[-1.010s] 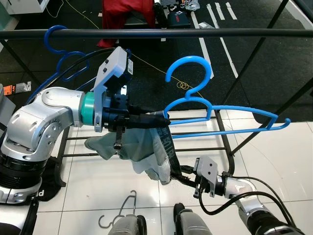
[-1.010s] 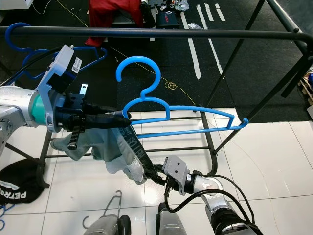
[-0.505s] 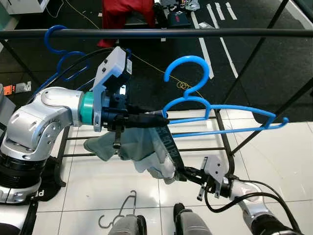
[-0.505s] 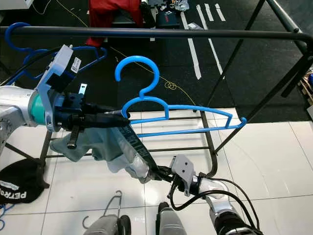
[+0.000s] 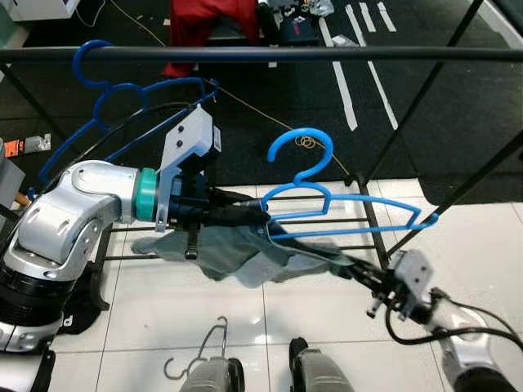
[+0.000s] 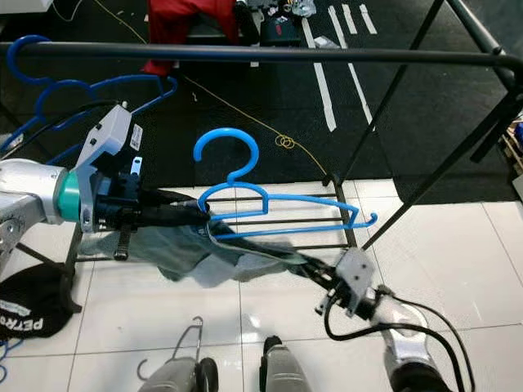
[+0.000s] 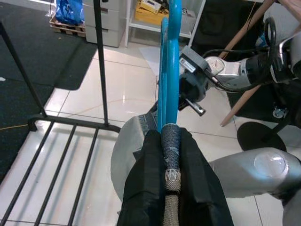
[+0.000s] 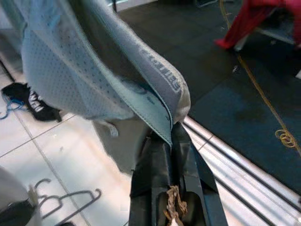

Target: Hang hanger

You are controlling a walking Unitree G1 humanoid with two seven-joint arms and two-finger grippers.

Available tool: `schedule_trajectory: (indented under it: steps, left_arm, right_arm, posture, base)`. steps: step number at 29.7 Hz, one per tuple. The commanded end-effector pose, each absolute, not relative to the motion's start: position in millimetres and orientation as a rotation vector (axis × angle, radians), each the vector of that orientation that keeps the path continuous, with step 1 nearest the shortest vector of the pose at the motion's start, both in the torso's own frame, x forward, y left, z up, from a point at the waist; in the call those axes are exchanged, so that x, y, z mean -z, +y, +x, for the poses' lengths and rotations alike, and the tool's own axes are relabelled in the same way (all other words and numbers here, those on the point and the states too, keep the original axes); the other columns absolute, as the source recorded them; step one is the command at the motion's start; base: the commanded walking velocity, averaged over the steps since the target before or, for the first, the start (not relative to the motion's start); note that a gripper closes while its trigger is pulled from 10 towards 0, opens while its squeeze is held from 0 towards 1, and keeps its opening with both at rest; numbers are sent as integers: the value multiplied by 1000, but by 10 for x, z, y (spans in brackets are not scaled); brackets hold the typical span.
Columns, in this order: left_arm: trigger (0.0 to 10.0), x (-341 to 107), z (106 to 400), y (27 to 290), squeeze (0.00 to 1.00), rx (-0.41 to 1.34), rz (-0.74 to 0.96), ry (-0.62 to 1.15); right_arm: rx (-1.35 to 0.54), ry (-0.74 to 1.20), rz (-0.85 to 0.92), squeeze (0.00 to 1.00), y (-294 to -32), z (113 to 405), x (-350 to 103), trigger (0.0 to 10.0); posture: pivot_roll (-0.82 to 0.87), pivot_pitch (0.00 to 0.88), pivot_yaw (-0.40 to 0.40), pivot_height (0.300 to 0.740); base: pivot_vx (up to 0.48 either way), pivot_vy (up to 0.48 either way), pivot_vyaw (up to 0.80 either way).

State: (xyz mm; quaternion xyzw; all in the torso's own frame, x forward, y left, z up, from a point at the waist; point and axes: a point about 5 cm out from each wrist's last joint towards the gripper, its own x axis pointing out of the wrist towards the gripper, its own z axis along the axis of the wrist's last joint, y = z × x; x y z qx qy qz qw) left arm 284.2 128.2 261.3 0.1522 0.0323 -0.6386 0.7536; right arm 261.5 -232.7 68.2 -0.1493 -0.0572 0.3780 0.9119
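My left gripper (image 5: 255, 215) is shut on one end of a blue plastic hanger (image 5: 343, 214), held level well below the black rail (image 5: 261, 55). The hanger's hook (image 5: 301, 149) points up, free of the rail. In the left wrist view the fingers (image 7: 153, 155) clamp the blue hanger (image 7: 170, 66). A grey mesh garment (image 5: 237, 251) hangs off the hanger's near end. My right gripper (image 5: 358, 273) is shut on the garment's edge, low and to the right, and stretches it sideways. The right wrist view shows the garment (image 8: 89, 66) pinched between that gripper's fingertips (image 8: 173, 134).
Another blue hanger hangs on the rail's left end. The rack's lower shelf bars (image 6: 319, 214) and slanted side posts (image 5: 425, 86) lie behind the hanger. A wire hanger (image 5: 200, 355) and a black cap (image 6: 24, 304) lie on the white tiles. A red cloth (image 5: 204, 20) sits beyond the rack.
My right gripper has pulled the garment's edge out to the right, stretching it from a hanging bundle into a flat band. The blue hanger has dropped lower.
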Motion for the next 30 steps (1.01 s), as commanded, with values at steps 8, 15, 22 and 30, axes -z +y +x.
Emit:
schedule_trajectory:
  steps: [8,15,22,30]
  left_arm:
    - [0,-2624,2939,1286,0,1329,296,9]
    - [0,-2500,2905,1347,0,1336,373,65]
    - [0,-2531,2919,1333,0,1332,250,11]
    - [0,-2529,2902,1399,0,1353,210,21]
  right_arm:
    - [-737,-160,-273,0,-2476,2405,-736,0]
    - [-640,-221,-241,0,-2617,2372,-895,0]
    - [-538,-239,-189,0,-2765,2356,-973,0]
    - [-474,-249,-140,0,-2833,2325,-995,0]
  posture:
    - [-48,197,84,740]
    - [-50,194,90,740]
    - [-56,188,92,740]
    - [-55,182,99,740]
  base:
    - [0,0,0]
    - [0,0,0]
    - [0,0,0]
    - [0,0,0]
